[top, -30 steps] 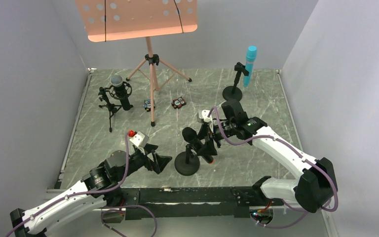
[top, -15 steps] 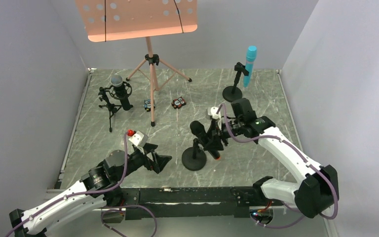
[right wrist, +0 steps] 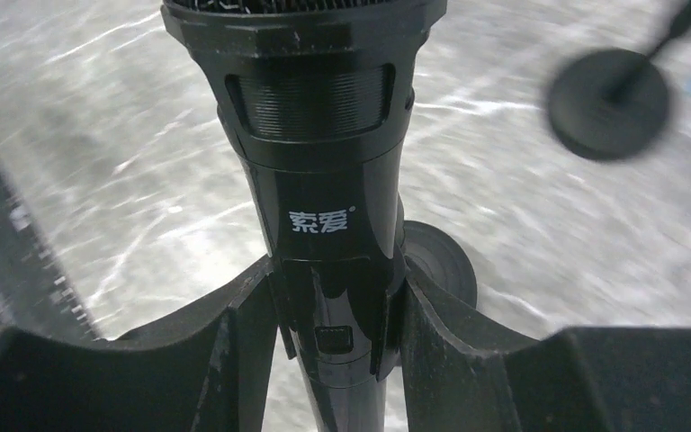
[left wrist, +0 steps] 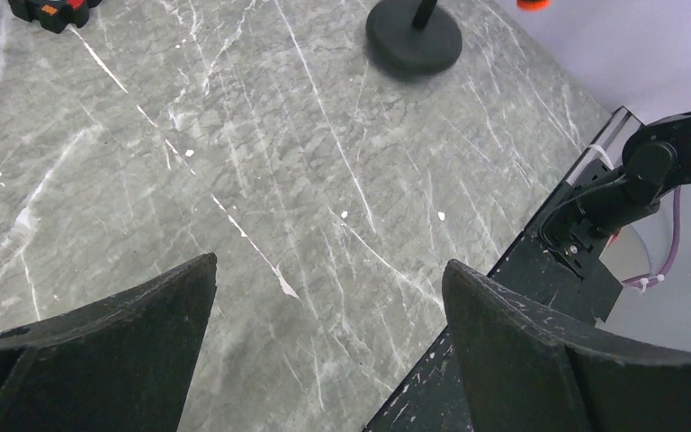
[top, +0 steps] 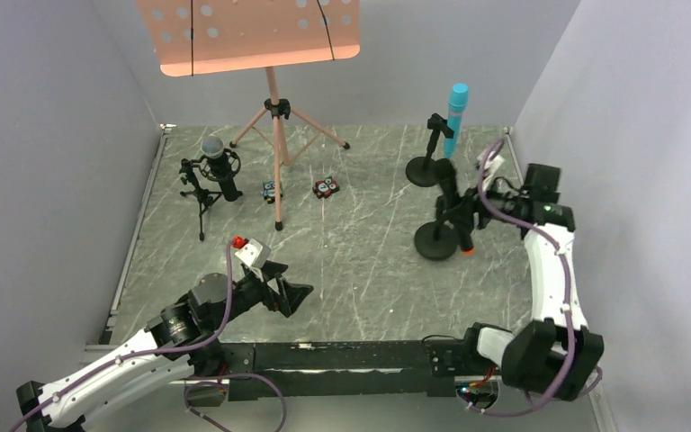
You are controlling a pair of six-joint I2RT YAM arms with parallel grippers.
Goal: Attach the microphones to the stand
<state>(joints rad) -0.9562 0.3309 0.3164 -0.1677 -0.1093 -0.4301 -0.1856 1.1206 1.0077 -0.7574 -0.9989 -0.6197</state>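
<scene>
Gripping the black stick microphone with the orange end (top: 448, 184) round its barrel, the right gripper (right wrist: 335, 335) sits at about 3 o'clock on the grey marble-patterned tabletop (top: 342, 243), jaws clamped tight on it. The microphone leans at the clip of a black round-based stand (top: 435, 243); I can't tell whether it is fully seated. If it isn't, letting go could drop it or tip the stand. Just toward 1 o'clock stands the turquoise-blue microphone (top: 457, 108) on its own black disc-footed stand (top: 424, 171), near enough that a careless swing might knock it over. At 7 o'clock the left gripper (top: 290, 295) hangs spread wide, holding nothing
</scene>
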